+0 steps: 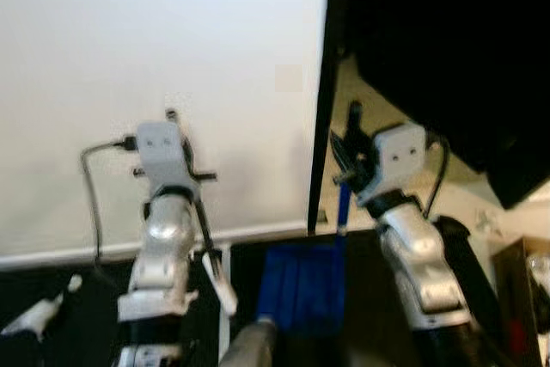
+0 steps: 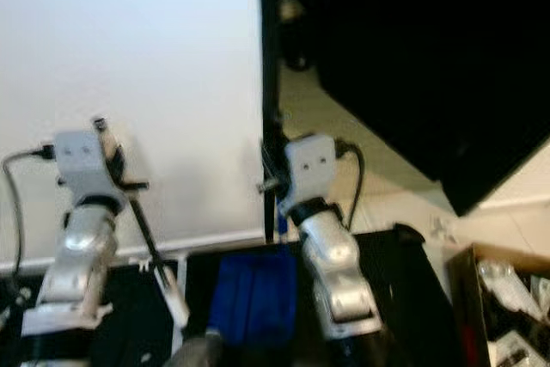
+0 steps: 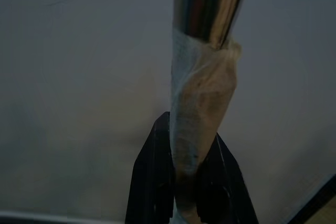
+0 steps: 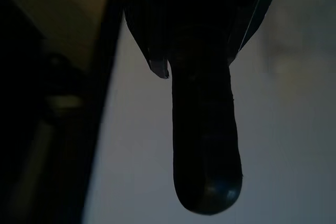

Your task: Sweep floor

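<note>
The left pincer (image 3: 186,182) clamps the cloth-wrapped metal broom handle (image 3: 202,103), steadying it upright for sweeping. The right pincer (image 1: 348,156) grips the blue dustpan's handle (image 1: 342,208), so the blue dustpan (image 1: 301,285) hangs just below it, ready to collect debris.

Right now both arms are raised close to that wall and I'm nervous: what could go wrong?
The left gripper pinches only the taped end of a metal handle, so it may slip. The right gripper holds the blue dustpan's handle beside the black door frame and could knock it.
</note>
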Robot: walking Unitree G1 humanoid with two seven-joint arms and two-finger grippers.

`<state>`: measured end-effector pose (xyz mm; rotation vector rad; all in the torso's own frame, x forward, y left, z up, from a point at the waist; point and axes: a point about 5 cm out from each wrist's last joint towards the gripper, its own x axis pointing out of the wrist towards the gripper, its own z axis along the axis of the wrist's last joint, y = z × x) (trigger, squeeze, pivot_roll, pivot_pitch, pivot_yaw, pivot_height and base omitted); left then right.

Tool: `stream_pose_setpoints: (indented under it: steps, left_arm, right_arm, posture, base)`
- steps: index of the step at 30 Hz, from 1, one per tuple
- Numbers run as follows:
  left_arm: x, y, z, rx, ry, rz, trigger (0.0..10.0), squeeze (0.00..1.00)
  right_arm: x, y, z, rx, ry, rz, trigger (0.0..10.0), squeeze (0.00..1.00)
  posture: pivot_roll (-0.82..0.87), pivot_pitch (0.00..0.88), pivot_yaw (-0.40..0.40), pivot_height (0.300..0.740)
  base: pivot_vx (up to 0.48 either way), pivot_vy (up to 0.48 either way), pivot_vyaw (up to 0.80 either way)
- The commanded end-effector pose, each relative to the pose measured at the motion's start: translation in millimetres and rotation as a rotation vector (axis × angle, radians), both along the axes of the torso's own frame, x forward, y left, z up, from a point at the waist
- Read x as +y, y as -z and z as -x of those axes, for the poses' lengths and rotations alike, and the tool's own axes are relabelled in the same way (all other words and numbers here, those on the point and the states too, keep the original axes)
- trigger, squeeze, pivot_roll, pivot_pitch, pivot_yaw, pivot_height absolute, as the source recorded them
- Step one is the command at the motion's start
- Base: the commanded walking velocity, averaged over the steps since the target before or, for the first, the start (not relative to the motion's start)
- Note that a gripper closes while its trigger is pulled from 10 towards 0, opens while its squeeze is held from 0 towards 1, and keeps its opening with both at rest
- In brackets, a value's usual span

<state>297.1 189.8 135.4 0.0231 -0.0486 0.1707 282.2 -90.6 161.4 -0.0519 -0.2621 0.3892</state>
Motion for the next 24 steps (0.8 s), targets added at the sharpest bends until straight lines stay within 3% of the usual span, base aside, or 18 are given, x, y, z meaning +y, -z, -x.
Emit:
stream_pose_setpoints:
  steps: [1,19,24]
  left_arm:
    - [1.2,-3.0,0.1,-0.015,-0.002,-0.014,10.0,0.00]
    - [-0.7,-3.0,-0.7,-0.014,0.004,-0.014,10.0,0.00]
    - [-0.9,-2.9,-0.7,-0.013,0.004,-0.012,10.0,0.00]
  right_arm:
    - [2.2,-3.3,1.2,-0.016,-0.011,-0.014,10.0,0.00]
    - [0.2,-1.3,-0.2,-0.009,0.004,-0.013,10.0,0.00]
    - [-2.2,1.9,-1.2,0.021,0.027,-0.050,10.0,0.00]
  posture:
    - [0.03,0.051,0.049,0.740]
    - [0.03,0.049,0.050,0.740]
    - [0.03,0.054,0.050,0.740]
  base:
    - [0.000,0.000,0.77]
    - [0.000,0.000,0.77]
    - [0.000,0.000,-0.08]
